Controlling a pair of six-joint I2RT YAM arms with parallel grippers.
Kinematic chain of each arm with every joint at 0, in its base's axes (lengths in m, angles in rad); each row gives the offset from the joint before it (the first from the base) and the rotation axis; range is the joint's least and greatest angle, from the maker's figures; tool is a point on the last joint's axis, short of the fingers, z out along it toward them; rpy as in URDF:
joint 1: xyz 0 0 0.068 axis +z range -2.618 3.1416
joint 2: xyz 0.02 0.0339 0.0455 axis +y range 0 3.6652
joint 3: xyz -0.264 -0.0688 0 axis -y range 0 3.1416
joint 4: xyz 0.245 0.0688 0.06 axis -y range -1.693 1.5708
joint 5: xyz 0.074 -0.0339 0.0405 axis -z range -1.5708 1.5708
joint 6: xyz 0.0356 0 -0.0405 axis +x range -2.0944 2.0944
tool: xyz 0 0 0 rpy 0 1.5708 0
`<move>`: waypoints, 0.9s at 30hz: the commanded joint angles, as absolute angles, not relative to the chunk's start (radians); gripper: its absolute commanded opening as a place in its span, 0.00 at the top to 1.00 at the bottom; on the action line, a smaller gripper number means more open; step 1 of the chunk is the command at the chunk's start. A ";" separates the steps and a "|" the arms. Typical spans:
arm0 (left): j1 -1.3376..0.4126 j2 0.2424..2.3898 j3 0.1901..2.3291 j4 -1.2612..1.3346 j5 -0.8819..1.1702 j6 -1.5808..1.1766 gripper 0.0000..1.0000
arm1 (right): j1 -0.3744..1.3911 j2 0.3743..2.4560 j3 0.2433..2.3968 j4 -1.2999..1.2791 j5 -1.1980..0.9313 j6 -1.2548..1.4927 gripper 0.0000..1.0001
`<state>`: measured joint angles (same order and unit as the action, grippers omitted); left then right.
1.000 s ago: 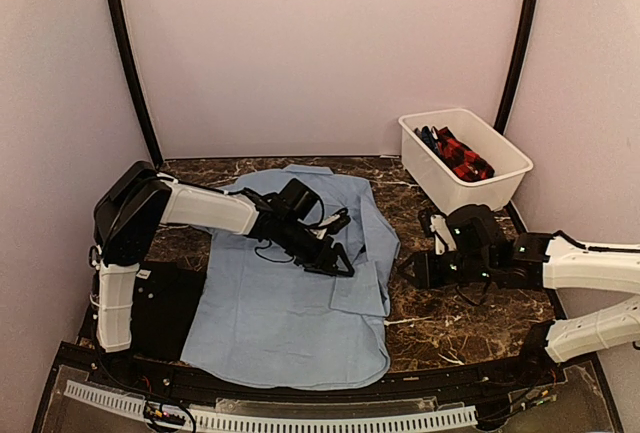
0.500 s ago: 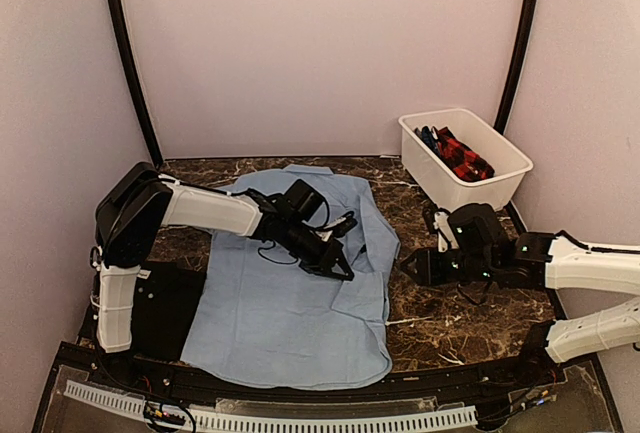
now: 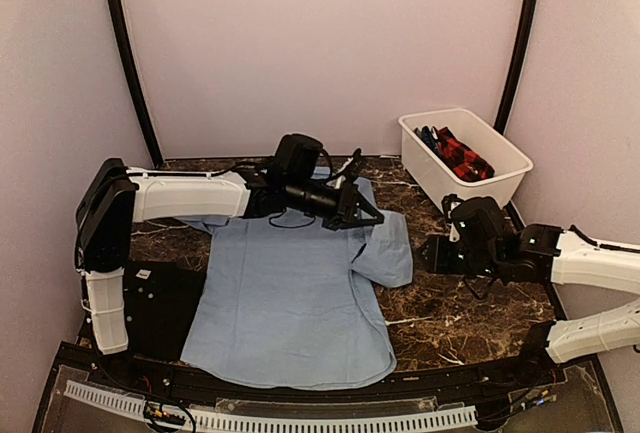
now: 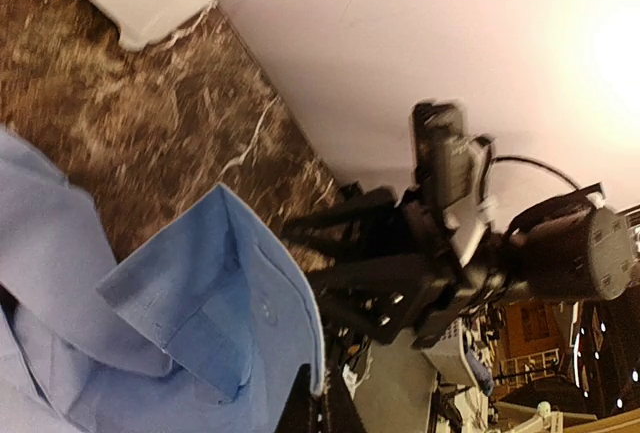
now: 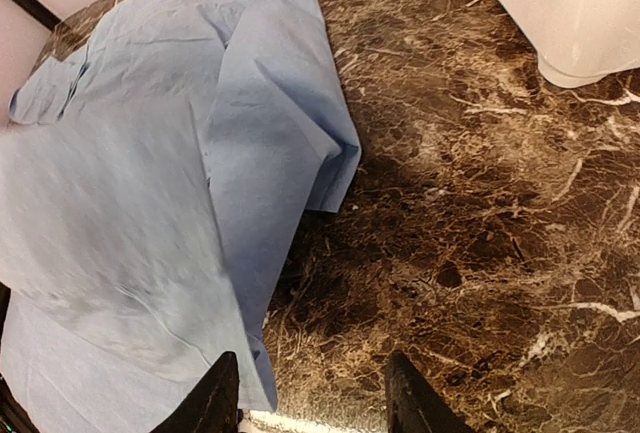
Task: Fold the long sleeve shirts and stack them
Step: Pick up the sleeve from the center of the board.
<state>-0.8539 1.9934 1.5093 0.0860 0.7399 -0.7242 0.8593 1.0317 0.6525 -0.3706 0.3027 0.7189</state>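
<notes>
Left gripper [image 3: 362,218] was clamped tight on a fold of the light-blue shirt [image 3: 285,303], holding it up off the marble table [image 3: 450,313]. The shirt's body lay flat at centre. Right gripper [image 5: 310,403] hung spread and empty just beside the shirt's right edge. My read was to lift the fold high above the table, letting the shirt hang from it.

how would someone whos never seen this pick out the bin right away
Start from the brown marble table and go to its far right corner. There stands a white bin, open-topped and rectangular. It is the only container, with red-black checked cloth inside, while the blue shirt lies spread on the table.
</notes>
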 commanded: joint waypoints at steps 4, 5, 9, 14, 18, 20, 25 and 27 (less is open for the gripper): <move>-0.834 1.915 1.671 0.344 0.514 -0.935 1.00 | 0.855 0.928 0.685 -0.383 0.404 0.796 0.53; -0.826 1.918 1.694 0.351 0.472 -0.938 1.00 | 0.856 0.918 0.687 -0.375 0.400 0.795 0.53; -0.815 1.938 1.749 0.386 0.363 -0.948 1.00 | 0.856 0.893 0.679 -0.308 0.344 0.782 0.52; -0.807 1.947 1.792 0.403 0.244 -0.942 1.00 | 0.856 0.920 0.672 -0.213 0.291 0.777 0.52; -0.795 1.973 1.895 0.383 0.201 -0.921 1.00 | 0.856 0.997 0.678 -0.117 0.255 0.766 0.51; -0.791 1.985 1.932 0.371 0.186 -0.910 1.00 | 0.856 1.056 0.695 -0.069 0.231 0.759 0.50; -0.780 2.009 1.993 0.360 0.170 -0.914 1.00 | 0.856 1.226 0.777 0.034 0.191 0.731 0.51; -0.778 2.016 2.013 0.357 0.169 -0.916 1.00 | 0.855 1.295 0.823 0.068 0.182 0.714 0.51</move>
